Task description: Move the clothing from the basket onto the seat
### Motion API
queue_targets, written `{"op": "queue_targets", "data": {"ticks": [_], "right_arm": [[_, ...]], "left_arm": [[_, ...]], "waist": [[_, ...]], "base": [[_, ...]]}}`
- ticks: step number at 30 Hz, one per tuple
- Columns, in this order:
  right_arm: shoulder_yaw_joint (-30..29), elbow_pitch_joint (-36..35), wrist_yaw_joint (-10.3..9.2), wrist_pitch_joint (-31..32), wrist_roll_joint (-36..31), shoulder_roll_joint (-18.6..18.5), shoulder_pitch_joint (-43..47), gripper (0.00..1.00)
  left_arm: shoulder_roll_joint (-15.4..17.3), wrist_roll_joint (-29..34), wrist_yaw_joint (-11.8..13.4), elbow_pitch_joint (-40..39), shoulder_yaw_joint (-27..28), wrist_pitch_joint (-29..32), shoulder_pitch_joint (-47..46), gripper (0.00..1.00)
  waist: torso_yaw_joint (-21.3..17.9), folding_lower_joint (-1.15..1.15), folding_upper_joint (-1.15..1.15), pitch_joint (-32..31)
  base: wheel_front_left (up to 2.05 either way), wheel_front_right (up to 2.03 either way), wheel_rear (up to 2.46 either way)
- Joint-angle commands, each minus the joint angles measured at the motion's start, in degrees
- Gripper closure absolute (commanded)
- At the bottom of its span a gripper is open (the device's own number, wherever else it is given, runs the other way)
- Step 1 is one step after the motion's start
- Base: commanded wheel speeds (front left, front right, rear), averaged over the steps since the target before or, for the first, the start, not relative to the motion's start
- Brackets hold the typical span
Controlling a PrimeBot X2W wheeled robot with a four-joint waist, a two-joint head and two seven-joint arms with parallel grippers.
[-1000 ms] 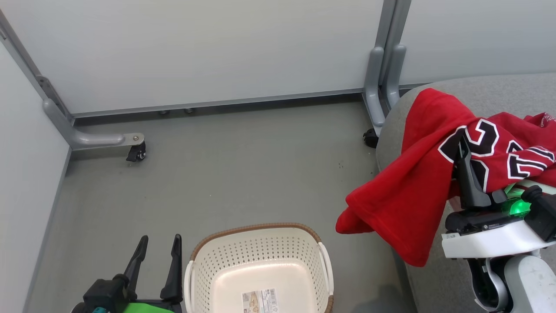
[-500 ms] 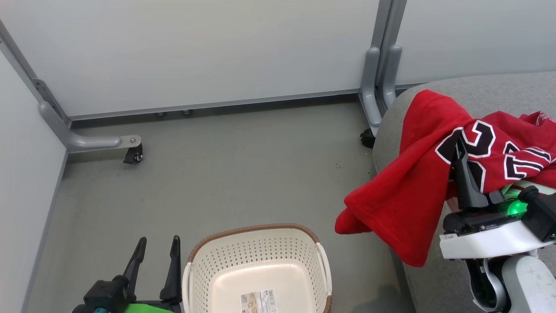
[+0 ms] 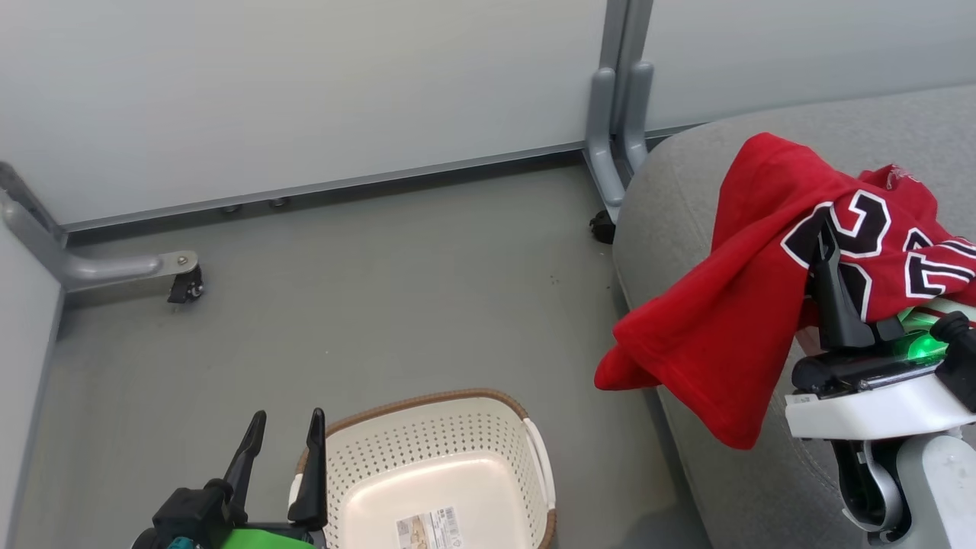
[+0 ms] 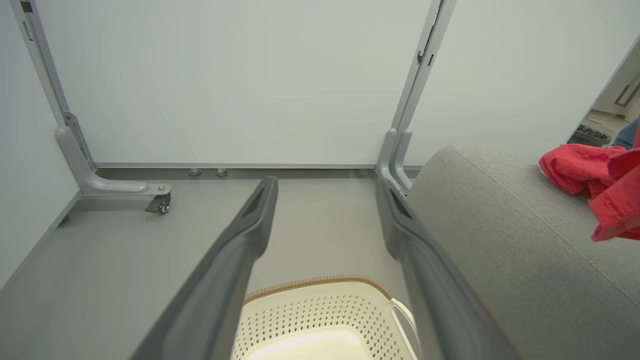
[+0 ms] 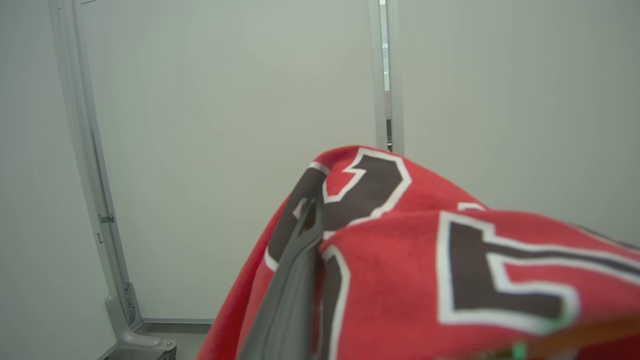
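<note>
We are at the carrying-over step. Our right gripper [image 3: 823,248] is clenched on the bright red jersey with black-and-white numbers [image 3: 724,328]. In the right wrist view the cloth bunches against its dark finger [image 5: 300,260] and drapes over the rest. The jersey is over the left end of the large grey upholstered sofa seat [image 3: 679,191], with one long fold hanging past the seat's rounded left corner towards the grey floor [image 3: 381,305].

Farther right, the left wrist view shows a crumpled heap of red fabric [image 4: 575,165] lying on the seat top. We cannot tell whether it is a separate garment.

The cream-white perforated plastic basket with a brown woven rim [image 3: 427,398] stands on the floor to the left of the seat, holding nothing but its paper label [image 3: 427,528]. Our left gripper [image 3: 287,418] hangs released and empty just left of the basket.

Next, we judge, the arm should carry the jersey farther right, over the middle of the cushion. It should lower until the cloth rests there, then part the fingers, or the hanging fold may drag the jersey off the edge.
</note>
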Motion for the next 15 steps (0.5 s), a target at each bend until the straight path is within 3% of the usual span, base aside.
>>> {"op": "queue_targets", "data": {"ticks": [1, 15], "right_arm": [[-0.2, -0.4, 0.0, 0.0, -0.3, -0.3, -0.8, 1.0], [-2.6, -1.5, 0.0, 0.0, -1.0, 0.2, -0.8, 1.0]], "left_arm": [[0.1, -0.3, -0.2, -0.4, 0.2, 0.0, -0.8, 0.0], [0.2, -0.2, -0.2, -0.8, -1.7, 0.0, -3.7, 0.0]], "waist": [[-3.7, 0.0, 0.0, 1.2], [-16.5, 0.0, 0.0, 4.3]], "base": [[0.0, 0.0, 0.0], [0.0, 0.0, 0.0]]}}
